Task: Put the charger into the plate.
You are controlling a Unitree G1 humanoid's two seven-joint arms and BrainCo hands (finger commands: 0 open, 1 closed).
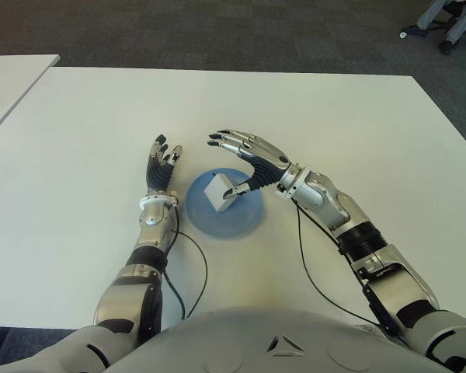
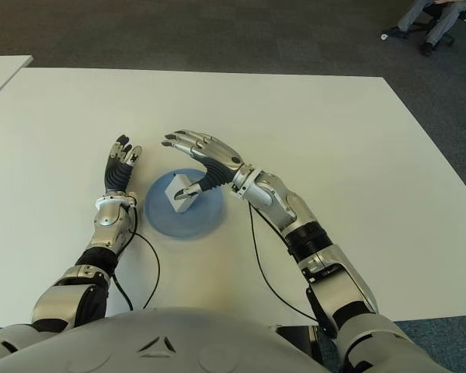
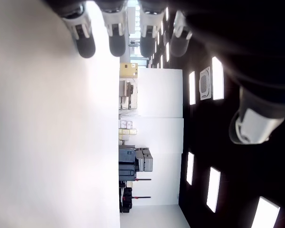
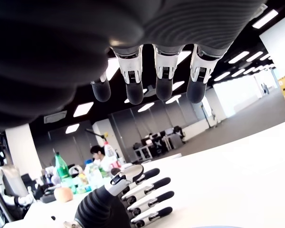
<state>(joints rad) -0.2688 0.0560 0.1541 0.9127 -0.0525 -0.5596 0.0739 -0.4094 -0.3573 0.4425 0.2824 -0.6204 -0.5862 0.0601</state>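
A white block-shaped charger (image 1: 217,190) sits inside the round blue plate (image 1: 245,217) in the middle of the white table (image 1: 357,116). My right hand (image 1: 245,159) hovers over the plate's far right side, fingers spread and extended, and its thumb tip is right beside the charger without clasping it. The right wrist view shows the same fingers (image 4: 164,76) straight and holding nothing. My left hand (image 1: 163,165) shows just left of the plate, fingers straight and pointing away from me, holding nothing.
A second white table's corner (image 1: 15,78) shows at the far left. Chair legs (image 1: 450,31) stand on the dark carpet at the far right. Black cables (image 1: 194,272) trail along both forearms near the table's front edge.
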